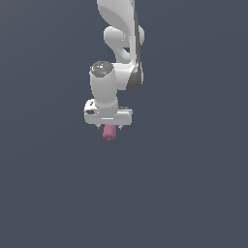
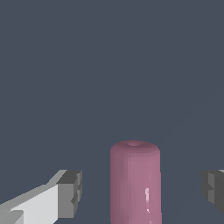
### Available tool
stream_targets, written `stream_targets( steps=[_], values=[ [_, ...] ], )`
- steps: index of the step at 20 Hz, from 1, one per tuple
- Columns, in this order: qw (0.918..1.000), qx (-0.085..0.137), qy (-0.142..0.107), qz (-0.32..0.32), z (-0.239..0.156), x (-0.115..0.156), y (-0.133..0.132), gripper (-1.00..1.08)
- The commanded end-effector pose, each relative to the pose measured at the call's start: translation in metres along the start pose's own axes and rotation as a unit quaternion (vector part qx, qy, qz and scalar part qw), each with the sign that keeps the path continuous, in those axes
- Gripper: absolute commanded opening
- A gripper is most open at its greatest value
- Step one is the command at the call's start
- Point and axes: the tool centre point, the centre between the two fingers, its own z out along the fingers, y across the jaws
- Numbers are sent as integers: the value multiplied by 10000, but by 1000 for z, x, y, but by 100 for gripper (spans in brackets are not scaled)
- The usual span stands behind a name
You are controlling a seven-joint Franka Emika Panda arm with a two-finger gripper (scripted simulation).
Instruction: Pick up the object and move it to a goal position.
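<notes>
One pink cylinder mid-frame | hand spread wide, fingers clear | looks light, stiff, smooth | grip its sides

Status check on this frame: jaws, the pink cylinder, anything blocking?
Gripper open, jaws clear of either side. Pink cylinder between them, not gripped. Nothing else in view.

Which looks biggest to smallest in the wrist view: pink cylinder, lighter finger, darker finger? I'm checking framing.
1. Pink cylinder, the largest.
2. Lighter finger, next.
3. Darker finger, the smallest, though the picture's edge cuts it off, so its real size is unsure.
</notes>
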Motion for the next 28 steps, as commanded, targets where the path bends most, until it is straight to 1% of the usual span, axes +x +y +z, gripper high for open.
stream_targets(
  steps=[1,6,11,19,28],
  values=[
    [10000,-2,-52,-10,12,-17,4,100],
    [9999,-2,-130,-21,27,-41,10,100],
    [9999,-2,-170,-27,35,-54,13,100],
    [9998,-2,-177,-28,41,-56,13,100],
    [9998,-2,-177,-28,77,-59,13,100]
  ],
)
